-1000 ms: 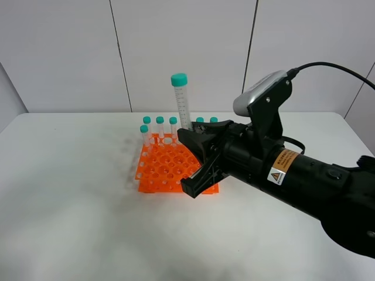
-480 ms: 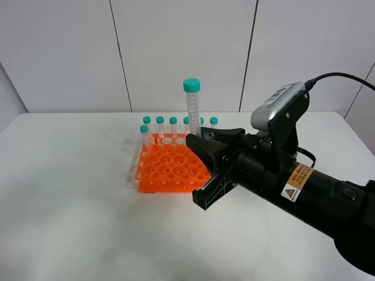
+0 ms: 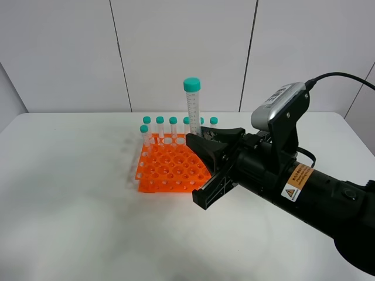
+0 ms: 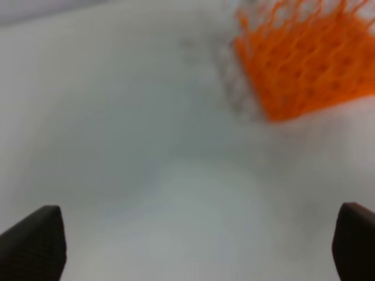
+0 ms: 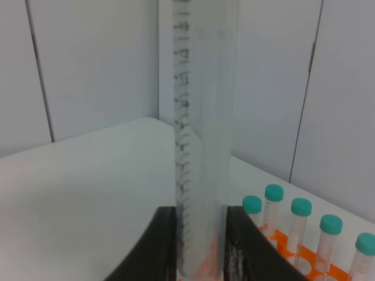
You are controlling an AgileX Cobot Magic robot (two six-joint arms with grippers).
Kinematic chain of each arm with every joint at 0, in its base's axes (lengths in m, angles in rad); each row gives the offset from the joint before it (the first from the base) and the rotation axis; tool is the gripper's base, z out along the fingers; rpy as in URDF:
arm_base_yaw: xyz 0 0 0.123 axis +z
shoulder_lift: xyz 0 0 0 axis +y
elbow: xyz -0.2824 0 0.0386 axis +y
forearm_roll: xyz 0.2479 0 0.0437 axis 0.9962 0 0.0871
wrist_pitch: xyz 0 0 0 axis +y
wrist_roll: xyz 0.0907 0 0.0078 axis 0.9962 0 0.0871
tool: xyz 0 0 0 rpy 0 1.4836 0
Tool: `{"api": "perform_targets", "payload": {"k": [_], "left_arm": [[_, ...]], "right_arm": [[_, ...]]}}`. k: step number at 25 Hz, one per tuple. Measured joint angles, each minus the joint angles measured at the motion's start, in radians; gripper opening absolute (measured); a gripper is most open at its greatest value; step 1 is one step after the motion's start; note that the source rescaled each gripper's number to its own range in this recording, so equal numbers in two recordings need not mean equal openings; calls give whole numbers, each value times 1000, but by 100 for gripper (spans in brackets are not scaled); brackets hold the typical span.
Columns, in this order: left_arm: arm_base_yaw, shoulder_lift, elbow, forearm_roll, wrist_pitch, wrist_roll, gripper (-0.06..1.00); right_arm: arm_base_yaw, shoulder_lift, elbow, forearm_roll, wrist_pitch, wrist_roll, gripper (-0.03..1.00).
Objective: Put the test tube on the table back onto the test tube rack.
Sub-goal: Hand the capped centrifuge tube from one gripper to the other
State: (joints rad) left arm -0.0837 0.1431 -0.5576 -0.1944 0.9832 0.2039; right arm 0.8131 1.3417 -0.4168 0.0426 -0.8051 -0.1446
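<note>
Right jaws pinch the tube [image 3: 192,111] upright, low down; hold it vertical, centre it over a free rack [image 3: 167,170] hole, lower slowly. Left jaws gape empty.

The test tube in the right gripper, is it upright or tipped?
Upright: the test tube stands vertical, capped end up, its lower end clamped in the right gripper.
</note>
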Motion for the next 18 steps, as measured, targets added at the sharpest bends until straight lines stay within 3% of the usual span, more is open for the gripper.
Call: {"api": "perform_targets", "payload": {"k": [11, 18], "left_arm": [[-325, 10, -8, -17, -71, 15, 100], [-354, 10, -8, -113, -99, 122, 100]], "right_arm": [[0, 0, 0, 0, 0, 0, 1], [0, 0, 0, 0, 1, 0, 1]]}}
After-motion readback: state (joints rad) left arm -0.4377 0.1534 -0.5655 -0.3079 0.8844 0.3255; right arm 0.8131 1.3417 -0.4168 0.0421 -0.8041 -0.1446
